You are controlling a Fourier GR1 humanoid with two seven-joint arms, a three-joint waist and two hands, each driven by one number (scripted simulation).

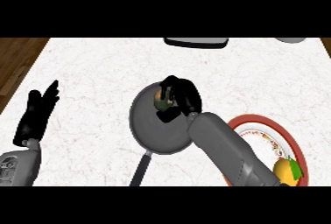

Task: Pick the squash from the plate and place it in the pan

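Observation:
A grey pan (155, 131) lies at the counter's middle, its dark handle pointing toward the lower edge. Over the pan's far part my right hand (180, 98) curls round a dark green and orange squash (161, 100), which shows only partly between the fingers and thumb. The red-rimmed plate (284, 135) sits at the lower right, partly hidden by my right forearm. My left hand (39, 111) rests open at the left, fingers pointing up.
A yellow and green fruit (287, 168) lies on the plate's near side. A dark tray-like object (196, 42) sits at the counter's far edge, with a grey object (291, 40) at the far right. Wooden floor (16, 61) shows beyond the counter's left edge.

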